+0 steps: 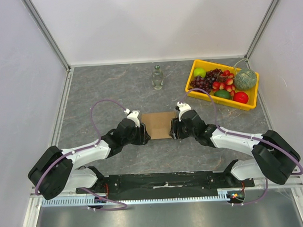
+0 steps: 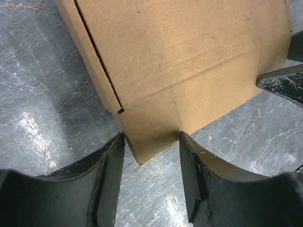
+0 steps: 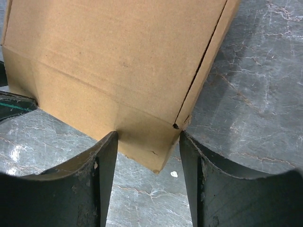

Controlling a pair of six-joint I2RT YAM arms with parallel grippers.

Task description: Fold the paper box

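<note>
Now | left gripper (image 2: 149, 138) — straddling paper box (image 2: 189, 56) corner | right gripper (image 3: 147, 136) — straddling opposite corner, grip unclear

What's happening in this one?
Two robot arms are working on a brown cardboard box lying in the middle of the table. The left hand straddles one end of the box, and the right hand straddles the other end. Whether either is clamped tight on it cannot be told.

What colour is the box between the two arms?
The paper box is plain brown cardboard, unprinted; the left wrist view shows it best.
</note>
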